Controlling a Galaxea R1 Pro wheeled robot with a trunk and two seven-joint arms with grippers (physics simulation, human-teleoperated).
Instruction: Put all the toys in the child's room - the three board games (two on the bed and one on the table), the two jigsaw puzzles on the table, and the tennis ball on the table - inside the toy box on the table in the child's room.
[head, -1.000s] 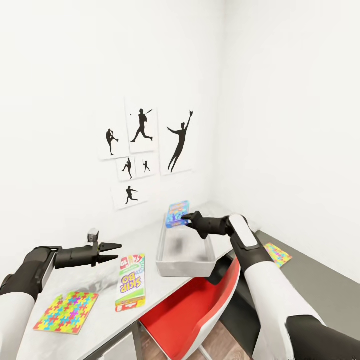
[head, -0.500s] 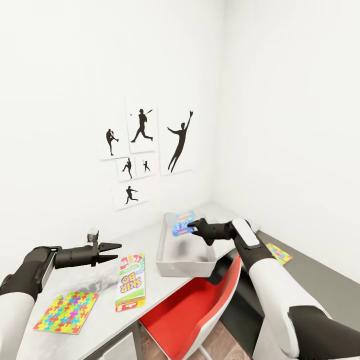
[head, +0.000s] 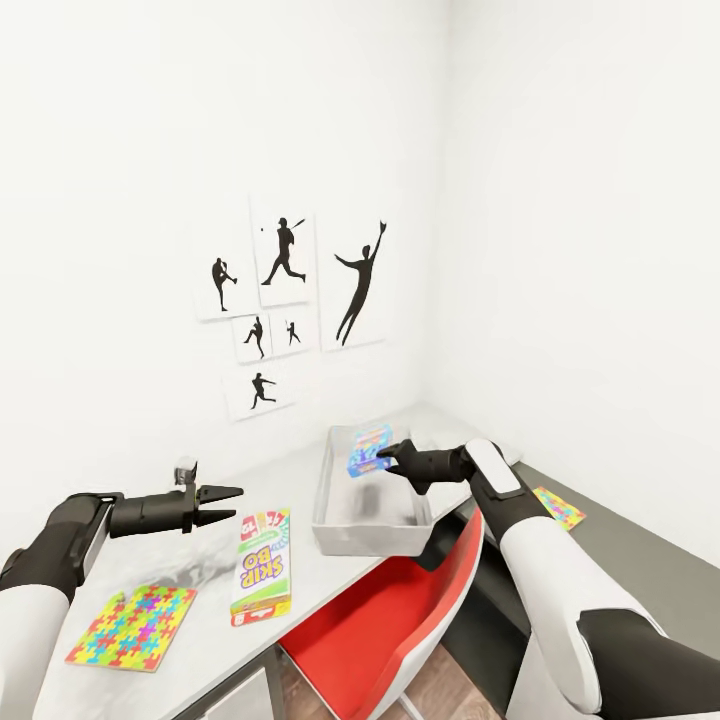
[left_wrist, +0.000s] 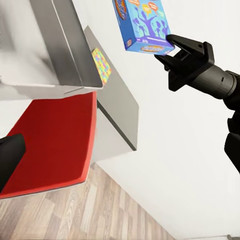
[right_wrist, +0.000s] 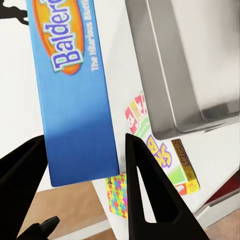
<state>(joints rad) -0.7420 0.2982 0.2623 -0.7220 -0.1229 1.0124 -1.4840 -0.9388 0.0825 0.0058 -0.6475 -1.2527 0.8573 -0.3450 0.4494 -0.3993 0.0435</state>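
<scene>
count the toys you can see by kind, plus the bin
board games: 2 – the blue board game gripped in the right hand above the bin, and the SKIP-BO box lying on the table
jigsaw puzzles: 2 – the near puzzle on the table, and the far puzzle on the dark grey cabinet
toy box: 1
total: 5

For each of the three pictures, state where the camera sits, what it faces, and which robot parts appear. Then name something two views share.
Head view: high on the robot, facing down over the table; both arms, left gripper, right gripper.
Left wrist view: by the left gripper, facing the right gripper.
Right wrist view: along its jaws, facing the blue game box.
Shared: blue game box, toy box.
</scene>
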